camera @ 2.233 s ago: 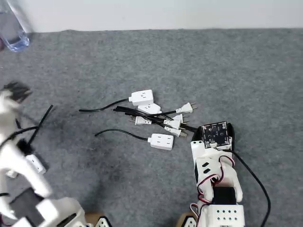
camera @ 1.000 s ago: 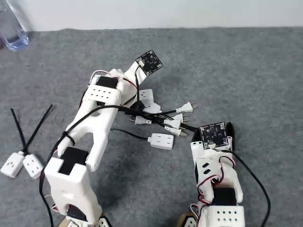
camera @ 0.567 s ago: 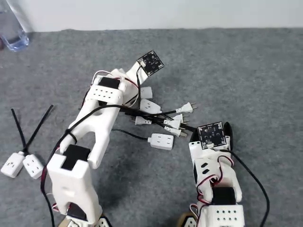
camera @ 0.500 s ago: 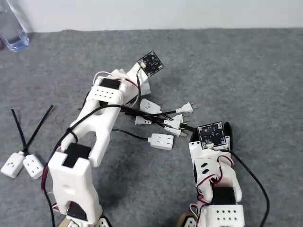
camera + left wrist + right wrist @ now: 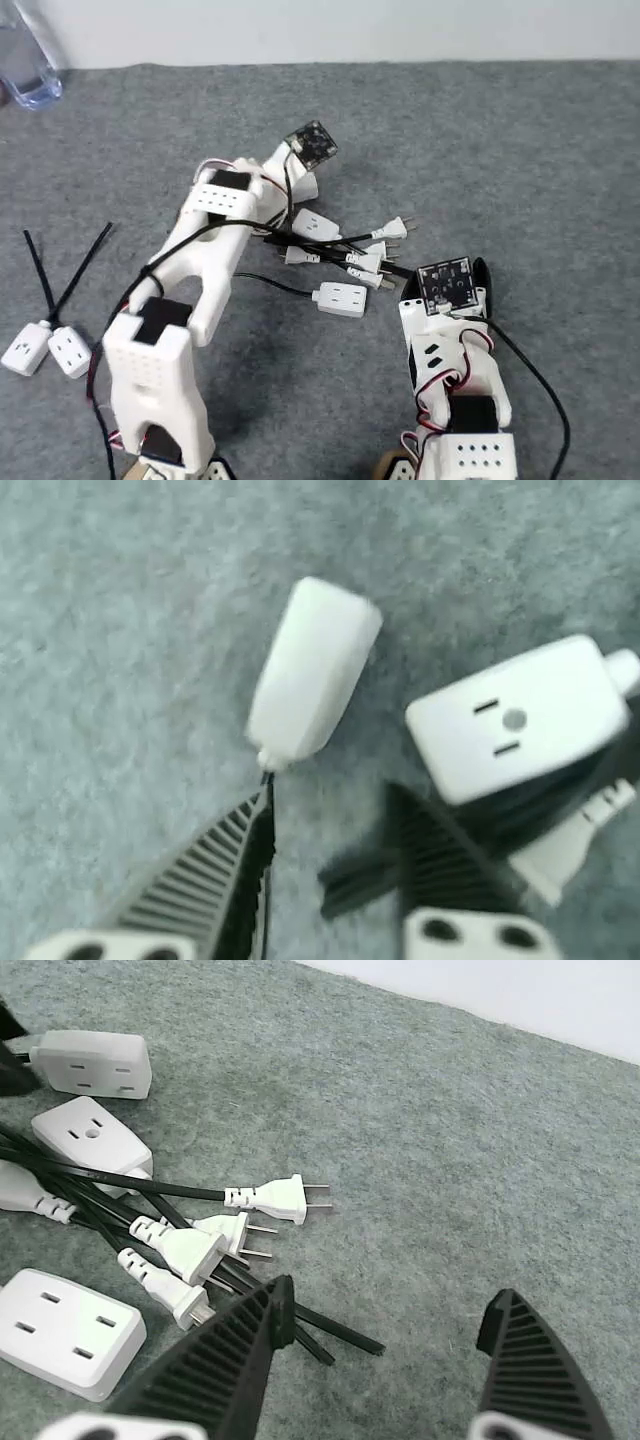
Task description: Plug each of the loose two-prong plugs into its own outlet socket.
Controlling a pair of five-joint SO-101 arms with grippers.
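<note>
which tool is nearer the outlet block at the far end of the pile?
Left. The left tool sits right beside that outlet block, open. The right tool is farther off, on the other side of the loose plugs.

We see a table point(image 5: 520, 150) covered in grey felt, its far edge meeting a white wall. Near the middle lies a tangle of black cords point(image 5: 332, 246) ending in several white plugs point(image 5: 393, 229). Three white outlets lie around the tangle. The far outlet point(image 5: 312, 670) lies just beyond it, the middle outlet point(image 5: 318, 225) touches the cords, and the near outlet point(image 5: 340, 298) lies face up on its own cord. By the left edge, a pair of outlets point(image 5: 45, 350) lies side by side, with black leads point(image 5: 81, 270) running toward the far edge. A clear bottle point(image 5: 25, 65) stands at the far left corner.
</note>
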